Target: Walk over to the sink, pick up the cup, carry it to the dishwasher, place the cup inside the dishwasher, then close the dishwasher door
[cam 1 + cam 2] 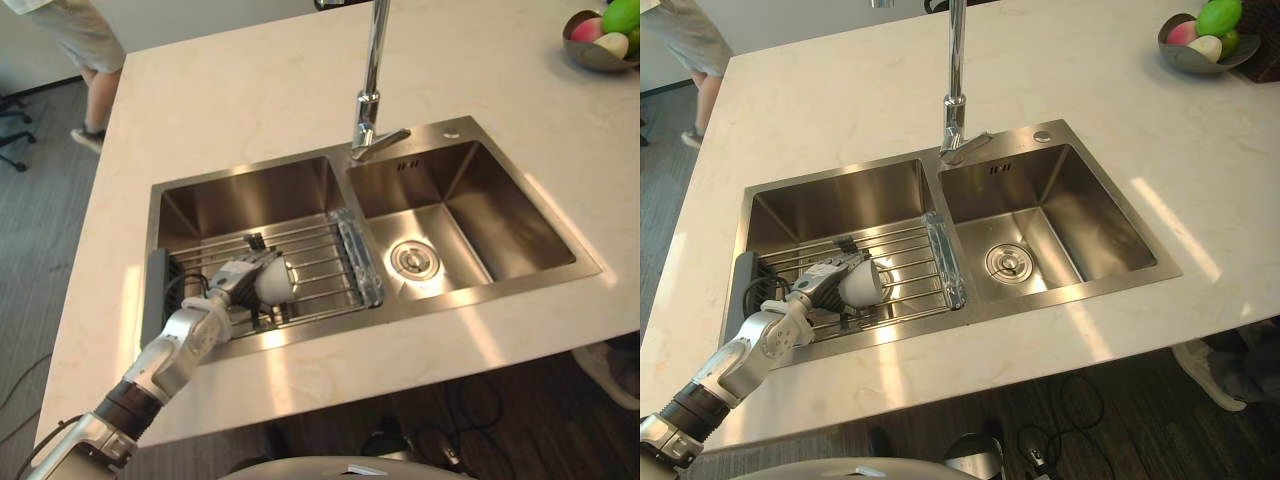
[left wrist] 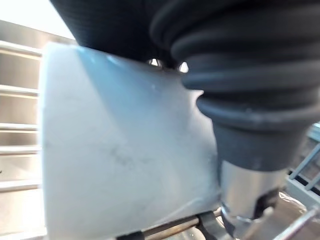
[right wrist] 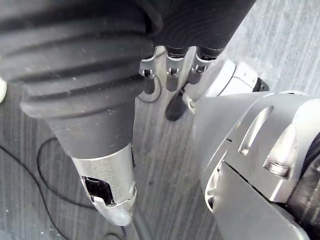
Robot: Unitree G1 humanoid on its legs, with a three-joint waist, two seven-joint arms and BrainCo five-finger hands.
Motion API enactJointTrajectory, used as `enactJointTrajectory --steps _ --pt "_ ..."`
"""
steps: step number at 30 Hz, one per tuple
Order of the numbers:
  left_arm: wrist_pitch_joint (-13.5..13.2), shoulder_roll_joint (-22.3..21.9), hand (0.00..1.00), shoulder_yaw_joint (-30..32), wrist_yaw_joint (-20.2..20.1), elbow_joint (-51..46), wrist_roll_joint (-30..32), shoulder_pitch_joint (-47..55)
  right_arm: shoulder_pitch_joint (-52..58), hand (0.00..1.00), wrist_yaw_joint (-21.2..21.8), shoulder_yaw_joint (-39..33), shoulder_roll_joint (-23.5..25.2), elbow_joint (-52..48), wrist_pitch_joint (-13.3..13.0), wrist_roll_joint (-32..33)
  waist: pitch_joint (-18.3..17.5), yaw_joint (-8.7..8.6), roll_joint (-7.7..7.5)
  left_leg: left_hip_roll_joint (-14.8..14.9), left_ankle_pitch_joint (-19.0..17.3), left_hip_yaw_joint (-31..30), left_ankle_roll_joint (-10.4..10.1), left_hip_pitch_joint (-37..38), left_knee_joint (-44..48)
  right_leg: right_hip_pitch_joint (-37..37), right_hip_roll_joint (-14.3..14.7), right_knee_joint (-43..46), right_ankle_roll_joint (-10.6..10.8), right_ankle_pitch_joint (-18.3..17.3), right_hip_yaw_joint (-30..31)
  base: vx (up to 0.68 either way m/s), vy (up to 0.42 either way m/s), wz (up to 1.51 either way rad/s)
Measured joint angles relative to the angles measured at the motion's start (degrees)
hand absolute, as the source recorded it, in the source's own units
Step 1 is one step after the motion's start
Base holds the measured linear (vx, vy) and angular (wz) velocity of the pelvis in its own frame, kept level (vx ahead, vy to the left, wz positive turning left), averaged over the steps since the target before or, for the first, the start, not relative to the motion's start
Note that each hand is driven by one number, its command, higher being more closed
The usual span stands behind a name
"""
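Already at sink point(image 1: 500, 205); left hand point(image 1: 232, 283) wraps fingers round white cup point(image 1: 274, 280), which lies sideways on wire rack point(image 1: 322, 255) in left basin point(image 1: 250, 200). Lift, carry, dishwasher loading and door closing all remain. Left wrist view adds: cup close against hand, thumb point(image 2: 245, 195) alongside. Right wrist view adds: right hand point(image 3: 170, 70) slack, empty, above floor point(image 3: 165, 165).

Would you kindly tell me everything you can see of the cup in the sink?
The cup is plain white and smooth, perhaps ceramic or plastic, with no handle showing. It lies on its side on the wire rack in the left basin of the sink, with one end pointing toward the divider. The left hand is curled round it, with the thumb against its wall. Whether it is empty cannot be seen.
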Motion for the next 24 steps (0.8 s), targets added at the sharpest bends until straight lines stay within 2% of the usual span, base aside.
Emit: enactJointTrajectory --steps 7,9,10,15,18,20,23,24 --pt "-0.65 0.0 1.0 -0.04 -1.22 0.87 1.56 -1.83 0.0 0.0 -0.06 0.1 -0.03 -0.04 -0.15 0.0 -0.02 -0.87 0.03 0.03 0.01 0.19 -0.02 0.04 0.0 -0.02 0.0 -0.17 0.29 0.17 0.02 0.0 0.0 0.0" --pt "-4.22 0.18 1.0 -0.19 0.27 2.23 1.74 -2.37 0.0 0.0 -0.03 0.2 -0.03 -0.09 -0.27 -0.01 -0.11 -1.04 0.2 0.03 -0.02 0.26 -0.03 0.02 0.0 -0.01 0.0 -0.3 0.6 0.35 0.02 0.0 0.0 0.0" --pt "-5.06 0.18 1.0 -0.3 1.11 2.8 1.68 -2.45 0.0 0.0 -0.02 0.21 -0.04 -0.09 -0.29 -0.02 -0.24 -1.09 0.39 0.03 -0.04 0.28 -0.05 0.02 0.0 -0.01 0.01 -0.33 0.61 0.35 0.02 0.0 0.0 0.0" --pt "-7.52 1.45 1.0 -1.01 8.45 3.26 0.97 -1.33 0.0 0.0 0.0 2.39 -0.17 -0.34 -1.51 -0.51 -0.12 -1.39 0.24 0.02 -0.14 0.35 -0.1 -0.12 0.01 -0.02 0.01 -0.58 0.62 0.36 -0.12 0.0 0.0 0.0" --pt "-10.48 3.04 1.0 -0.8 16.16 3.32 0.6 1.98 0.04 0.0 -0.03 2.47 -0.2 -1.44 -1.5 -1.2 -0.09 -1.35 0.25 0.01 -0.18 0.33 -0.1 -0.18 0.01 -0.03 0.01 -0.61 0.59 0.33 -0.32 0.0 0.0 0.0" --pt "-10.99 3.19 1.0 1.25 19.89 3.18 0.6 3.25 0.03 0.0 -0.08 2.55 -0.36 -2.04 -1.51 -1.26 -0.1 -0.91 0.26 0.0 -0.18 0.12 -0.11 -0.24 0.02 0.03 0.01 -0.6 0.57 0.31 -0.48 0.0 0.0 0.04" --pt "-12.18 3.76 1.0 8.7 24.9 0.64 0.92 6.74 0.05 0.0 -0.2 4.61 -1.45 -2.27 -1.64 -4.65 -0.1 0.39 0.27 -0.03 -0.15 -0.39 -0.11 -0.31 0.02 0.22 0.01 -0.52 0.53 0.26 -0.87 0.0 -0.002 0.08" --pt "-13.4 4.4 1.0 12.41 27.36 -1.57 1.09 8.41 0.28 0.0 -0.25 4.68 -1.65 -2.56 -2.02 -6.76 -0.11 1.02 0.29 -0.05 -0.09 -0.85 -0.12 -0.54 0.02 0.28 0.01 -0.47 0.53 0.22 -1.57 -0.01 -0.016 0.17"
